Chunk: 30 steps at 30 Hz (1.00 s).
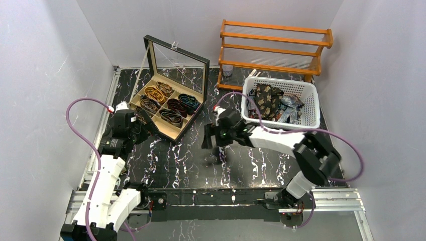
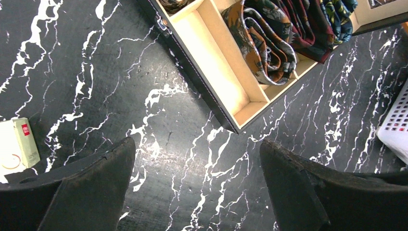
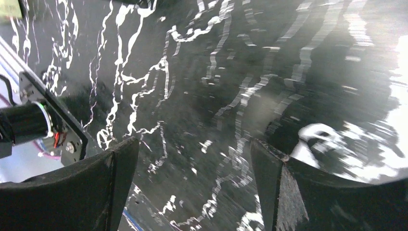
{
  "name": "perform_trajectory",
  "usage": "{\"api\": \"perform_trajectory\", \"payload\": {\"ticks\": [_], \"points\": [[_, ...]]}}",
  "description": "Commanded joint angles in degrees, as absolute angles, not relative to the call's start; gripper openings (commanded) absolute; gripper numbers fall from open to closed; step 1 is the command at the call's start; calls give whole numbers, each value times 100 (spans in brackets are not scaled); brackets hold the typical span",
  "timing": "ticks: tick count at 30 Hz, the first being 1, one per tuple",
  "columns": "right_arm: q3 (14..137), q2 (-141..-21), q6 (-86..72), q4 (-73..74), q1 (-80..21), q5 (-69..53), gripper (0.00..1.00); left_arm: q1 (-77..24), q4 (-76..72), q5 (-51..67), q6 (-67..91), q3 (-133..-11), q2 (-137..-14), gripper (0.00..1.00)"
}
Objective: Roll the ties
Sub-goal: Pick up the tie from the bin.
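Observation:
Several rolled ties (image 1: 171,103) sit in the compartments of an open wooden box (image 1: 193,122) at the table's left middle. Loose ties (image 1: 265,100), dark with gold spots and grey-blue, lie piled in a white basket (image 1: 311,95) on the right. My left gripper (image 1: 144,120) hovers open by the box's near left corner. In the left wrist view the left gripper (image 2: 197,144) is over bare table, next to an empty compartment (image 2: 216,62) and an orange-and-dark rolled tie (image 2: 264,45). My right gripper (image 1: 213,144) hangs open over mid-table, holding nothing; in the blurred right wrist view the right gripper (image 3: 192,144) is over marble.
The box's glass lid (image 1: 178,63) stands upright behind it. An orange wooden rack (image 1: 274,47) is at the back right. Purple cables (image 1: 83,133) loop beside both arms. A small white box (image 2: 17,147) lies on the table left of the left fingers.

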State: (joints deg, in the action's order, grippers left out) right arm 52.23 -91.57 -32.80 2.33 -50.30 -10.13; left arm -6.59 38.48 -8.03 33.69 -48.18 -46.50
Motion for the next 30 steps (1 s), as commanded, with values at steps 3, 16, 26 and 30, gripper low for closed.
{"api": "perform_trajectory", "payload": {"ticks": [3, 16, 26, 30], "points": [[6261, -10384, -3562, -571, -5629, -1611, 93, -633, 4190, -994, 3560, -4696, -4166, 98], [9462, -12905, -3144, -34, -5745, -807, 91, -633, 4554, -1250, 3839, -4831, -3995, 98], [9309, -11868, -2491, 785, -5700, -894, 94, -633, 4358, -1059, 3776, -4561, -3975, 98], [8257, -10347, -2029, 1026, -5670, 426, 97, -633, 3969, -643, 3739, -4274, -3965, 98]]}}
